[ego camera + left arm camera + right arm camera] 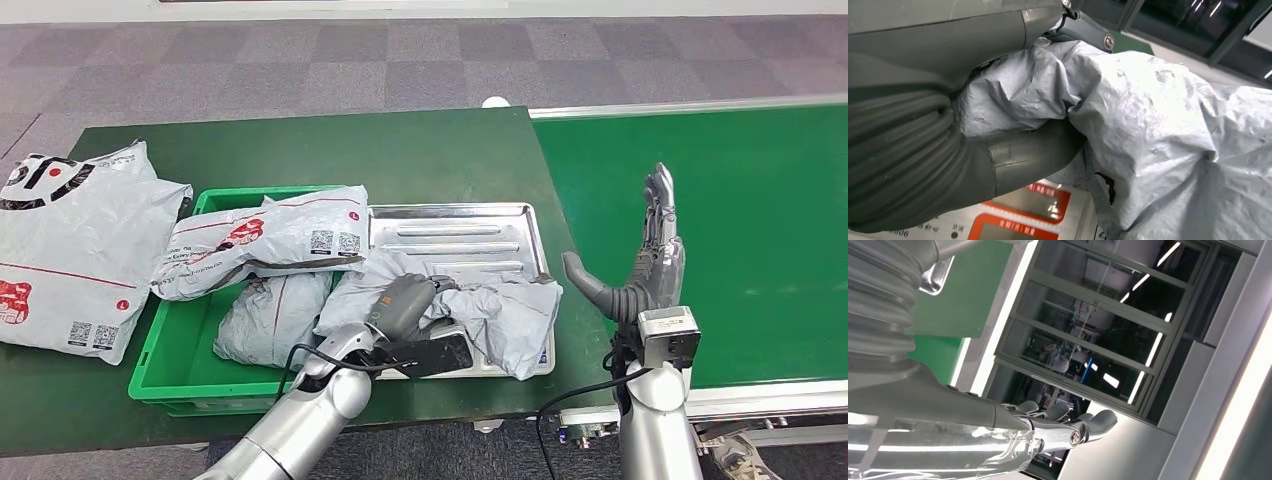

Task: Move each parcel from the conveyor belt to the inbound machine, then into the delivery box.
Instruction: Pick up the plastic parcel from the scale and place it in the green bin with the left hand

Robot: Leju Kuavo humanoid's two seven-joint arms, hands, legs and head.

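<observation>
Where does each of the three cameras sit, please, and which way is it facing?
Head view: high on the body, looking down at the metal tray, green bin and belt; both arms show.
Left wrist view: behind the left hand, gripping the grey parcel, shared with the head view.
Right wrist view: behind the open right hand, facing windows.

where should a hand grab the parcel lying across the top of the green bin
Grip the white parcel at its right end, near the printed codes, coming down from above. That end sits raised on the green bin's rim beside the metal tray, so fingers can wrap it, while its left end sags toward the big bag.
</observation>
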